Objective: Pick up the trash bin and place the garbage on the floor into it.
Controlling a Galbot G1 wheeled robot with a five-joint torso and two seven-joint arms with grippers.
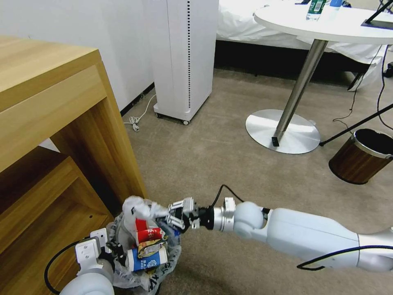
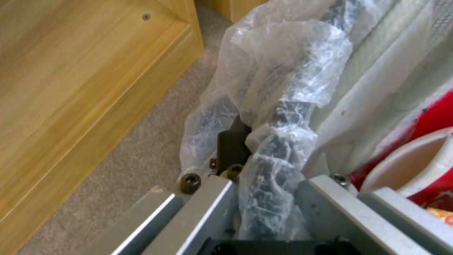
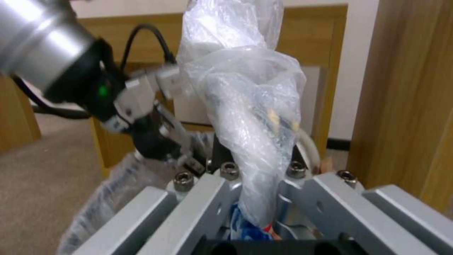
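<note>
Reaching across the beige floor point(image 1: 229, 164) in the head view, the right pincer point(image 1: 177, 214) pinches a bunched wad of white bag at the far rim of the trash bin point(image 1: 143, 278), which sits beside the wooden shelf unit point(image 1: 61, 143), stuffed with a red carton point(image 1: 149, 235) and a blue-white packet point(image 1: 145, 259). The left pincer point(image 1: 112, 250) grips the near rim.

Left wrist view: its jaws are clamped on the bag-wrapped rim point(image 2: 278, 148).

Right wrist view: jaws closed on the twisted plastic bag point(image 3: 250, 141), the left pincer point(image 3: 170, 152) opposite.

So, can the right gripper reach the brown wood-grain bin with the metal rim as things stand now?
Probably not: the right gripper is shut on a crinkly plastic-wrapped bundle over the black lined trash bin, and the brown wood-grain bin stands far off across open carpet.
</note>
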